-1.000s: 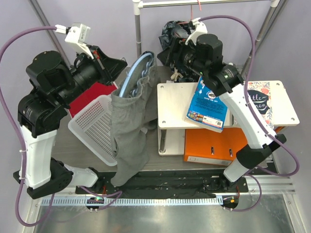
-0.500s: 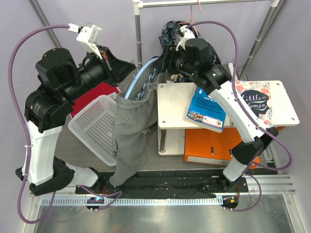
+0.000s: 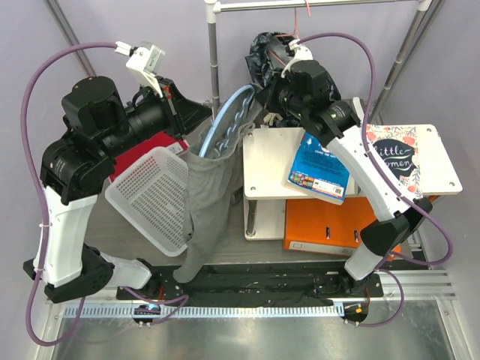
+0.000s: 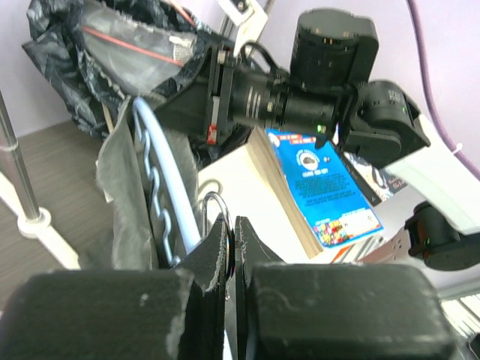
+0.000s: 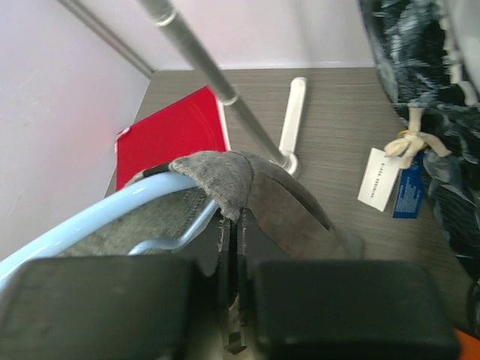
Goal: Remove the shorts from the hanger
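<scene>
Left arm: standing tall off its base at the near left, elbow folded high, forearm reaching right toward the blue hanger [image 5: 90, 221]. The left gripper [image 4: 231, 229] is sitting fully closed, fingers pressed flat together. A metal hook loop [image 4: 215, 206] is showing right at the tips; cannot tell whether it is being pinched.

Right arm: stretching from its base at the near right diagonally up and left, passing over the white shelf [image 3: 270, 161] and the blue book [image 3: 321, 169], wrist pointing left at the top of the blue hanger. The right gripper [image 5: 234, 225] is pinching closed on a fold of the grey shorts [image 3: 206, 202] where the cloth is draping over the blue hanger's arm.

A black item is hanging at the back under the rail [image 3: 315, 4], just behind the right wrist, with neither gripper touching it. The red hanger [image 4: 131, 45] is showing as a thin wire across its top. Its cream cords [image 5: 416, 142] are dangling with a white tag [image 5: 375, 187] beside them.

The grey shorts are trailing down to the table next to the white basket [image 3: 150, 195].
</scene>
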{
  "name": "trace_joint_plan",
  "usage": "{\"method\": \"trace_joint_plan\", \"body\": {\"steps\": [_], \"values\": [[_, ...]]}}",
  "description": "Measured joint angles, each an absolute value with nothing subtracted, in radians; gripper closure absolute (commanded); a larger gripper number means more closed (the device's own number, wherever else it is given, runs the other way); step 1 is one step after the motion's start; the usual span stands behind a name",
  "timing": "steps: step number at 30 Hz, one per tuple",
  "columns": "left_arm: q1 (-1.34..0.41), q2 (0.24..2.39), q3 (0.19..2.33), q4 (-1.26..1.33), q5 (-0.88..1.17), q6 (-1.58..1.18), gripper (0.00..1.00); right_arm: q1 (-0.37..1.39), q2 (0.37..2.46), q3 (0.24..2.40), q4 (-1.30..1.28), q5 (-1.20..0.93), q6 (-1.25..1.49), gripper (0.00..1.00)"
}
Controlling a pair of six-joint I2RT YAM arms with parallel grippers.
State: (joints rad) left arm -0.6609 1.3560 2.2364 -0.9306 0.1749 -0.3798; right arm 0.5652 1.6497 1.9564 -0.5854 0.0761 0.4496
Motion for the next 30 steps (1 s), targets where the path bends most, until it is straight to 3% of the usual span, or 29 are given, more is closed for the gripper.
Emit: {"method": "trace_joint_plan", "body": {"steps": [17,30], "values": [[-0.661,1.287,2.225,-0.98,0.124,-0.373,1.0,0.469,1.67,1.983,-0.683,0.131,0.558,0.99],[-0.661,1.275,2.109,-0.767,0.05,-0.422,1.0,0.462,1.67,1.919,-0.601,-0.159,0.572,0.99]]}}
